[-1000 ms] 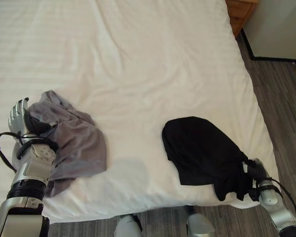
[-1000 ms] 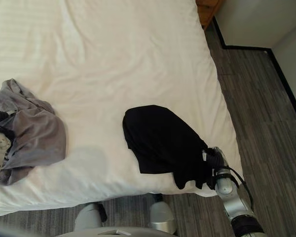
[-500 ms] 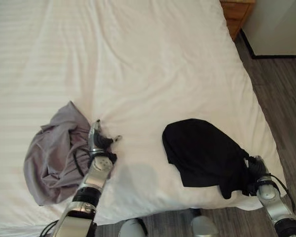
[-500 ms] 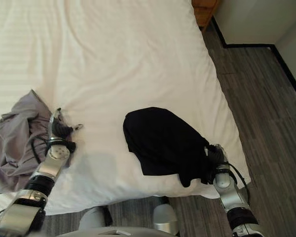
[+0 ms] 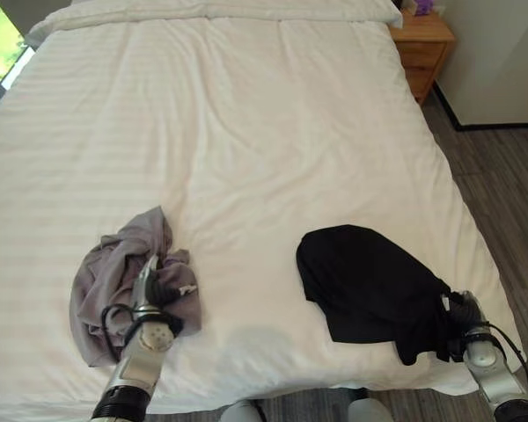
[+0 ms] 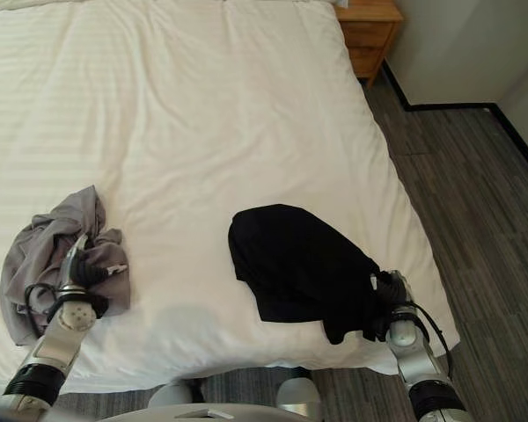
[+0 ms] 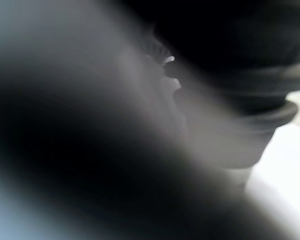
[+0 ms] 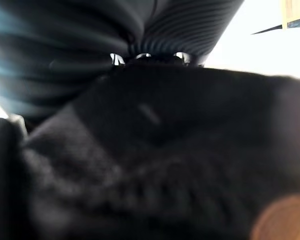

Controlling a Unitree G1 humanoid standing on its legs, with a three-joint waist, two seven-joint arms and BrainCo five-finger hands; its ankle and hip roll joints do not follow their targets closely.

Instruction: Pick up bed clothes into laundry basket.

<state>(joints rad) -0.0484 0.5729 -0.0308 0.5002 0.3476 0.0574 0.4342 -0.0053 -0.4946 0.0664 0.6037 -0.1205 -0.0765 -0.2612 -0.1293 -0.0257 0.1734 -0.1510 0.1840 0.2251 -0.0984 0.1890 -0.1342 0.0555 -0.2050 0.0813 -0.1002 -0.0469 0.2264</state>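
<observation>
A crumpled grey garment (image 5: 106,286) lies near the foot of the white bed (image 5: 246,132), on its left side. My left hand (image 5: 158,288) rests in the garment's right part, with cloth bunched against it. In the left wrist view grey cloth (image 7: 115,100) sits right against the camera. A black garment (image 5: 365,281) lies on the bed's right side, its lower corner hanging at the bed's edge. My right hand (image 5: 465,309) is at that corner, partly under the black cloth (image 8: 165,150).
A wooden nightstand (image 5: 425,42) stands by the head of the bed on the right. Grey wood floor (image 6: 475,193) runs along the bed's right side up to a pale wall (image 6: 458,44). White pillows (image 5: 229,9) line the far end.
The view has tilted up to show more of the bed. My left hand moved from the grey garment's left side to its right, and the garment is more bunched. The right hand stays at the black garment.
</observation>
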